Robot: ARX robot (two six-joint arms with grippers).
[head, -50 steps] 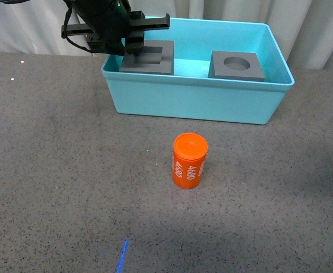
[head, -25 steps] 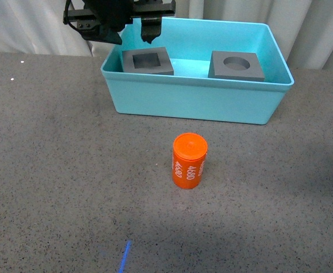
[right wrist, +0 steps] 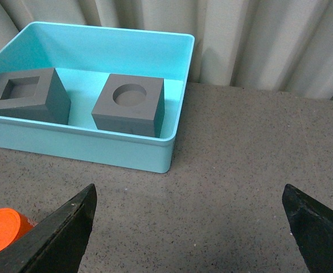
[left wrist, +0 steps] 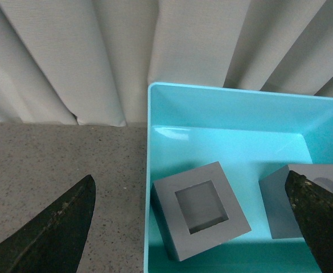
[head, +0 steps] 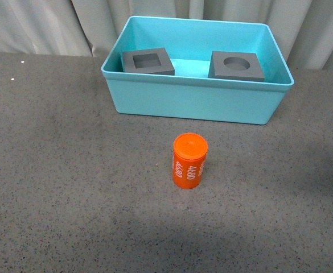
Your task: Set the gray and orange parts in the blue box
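Observation:
The blue box (head: 200, 102) stands at the back of the table. Inside it lie two gray cubes: one with a square recess (head: 147, 61) on the left, one with a round recess (head: 236, 65) on the right. The orange cylinder (head: 189, 160) with white digits stands upright on the table in front of the box. Neither arm shows in the front view. My left gripper (left wrist: 192, 224) hangs open above the square-recess cube (left wrist: 200, 207), holding nothing. My right gripper (right wrist: 189, 227) is open over bare table beside the box (right wrist: 126, 151), with the orange cylinder (right wrist: 7, 230) off to one side.
Pale curtains (head: 41, 25) hang behind the table. The table is a dark speckled gray surface (head: 58, 187).
The left arm has let go of the square-recess cube in the box, risen, and left the front view. The cube rests in the box's left part.

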